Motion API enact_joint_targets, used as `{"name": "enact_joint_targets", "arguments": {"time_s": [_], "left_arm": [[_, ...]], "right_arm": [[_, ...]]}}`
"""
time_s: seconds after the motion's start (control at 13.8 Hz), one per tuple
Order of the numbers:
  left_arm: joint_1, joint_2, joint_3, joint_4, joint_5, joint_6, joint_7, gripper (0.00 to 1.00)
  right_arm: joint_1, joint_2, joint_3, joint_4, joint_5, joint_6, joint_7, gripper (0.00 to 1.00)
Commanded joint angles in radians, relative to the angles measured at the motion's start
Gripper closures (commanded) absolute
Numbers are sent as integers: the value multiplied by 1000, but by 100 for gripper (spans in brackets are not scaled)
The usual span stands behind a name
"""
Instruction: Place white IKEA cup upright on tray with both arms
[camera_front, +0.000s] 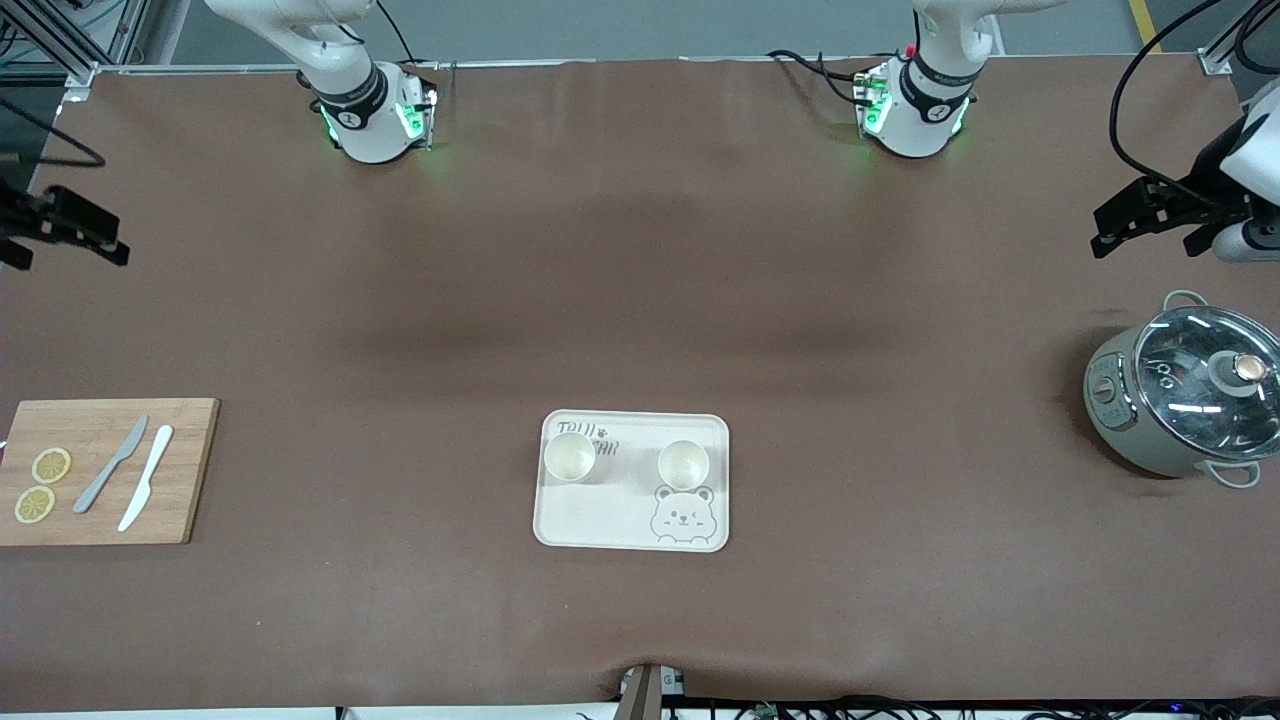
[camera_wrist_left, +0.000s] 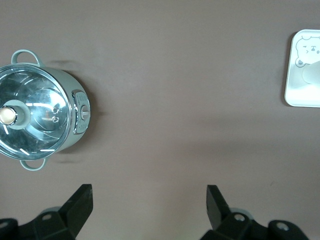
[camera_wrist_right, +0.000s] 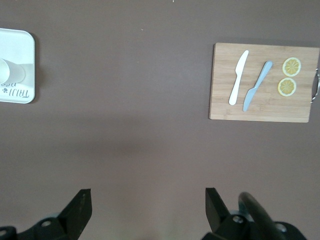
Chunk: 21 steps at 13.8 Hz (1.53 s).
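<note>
Tray (camera_front: 632, 520) of cream colour lies flat on the brown table (camera_front: 640, 300), among the things nearest the front camera and about midway between the two arms' ends. It bears a grey bear drawing at one corner and dark lettering at the corner diagonal to it. Two white cups stand upright on it, mouths up: one cup (camera_front: 569, 456) on the lettering toward the right arm's end, the other cup (camera_front: 684, 464) just above the bear toward the left arm's end, the two apart from each other.

At the right arm's end lies a wooden cutting board (camera_front: 190, 470), about as near the camera as the tray and well apart from it. On it lie a white knife (camera_front: 146, 491) and a grey knife (camera_front: 111, 479) side by side, with two lemon slices (camera_front: 42, 485) beside them.

At the left arm's end, slightly farther from the camera, stands a pale green pot (camera_front: 1120, 400) with a glass lid (camera_front: 1205, 380) and a knob on top.

Farther still, the left claw (camera_wrist_left: 149, 197) hangs in the air over bare table beside the pot, its fingers spread wide and holding nothing. The right claw (camera_wrist_right: 148, 200) hangs over bare table at the right arm's end, fingers likewise wide apart and empty. Both arm bases stand at the table's edge farthest from the camera.
</note>
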Motion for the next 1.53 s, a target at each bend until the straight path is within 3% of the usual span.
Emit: {"name": "enact_joint_targets", "arguments": {"time_s": [0.0, 0.22, 0.58, 1.45], "left_arm": [[6, -36, -10, -20, -10, -7, -22, 0], [6, -36, -24, -22, -10, -7, -31, 0], [3, -33, -38, -23, 1, -4, -114, 0], [8, -20, -44, -9, 21, -12, -73, 0]], "right_arm": [[4, -56, 20, -43, -41, 4, -12, 0], [4, -60, 20, -46, -30, -73, -7, 0], [7, -65, 20, -53, 7, -56, -9, 0], [2, -57, 20, -48, 8, -39, -10, 0]]}}
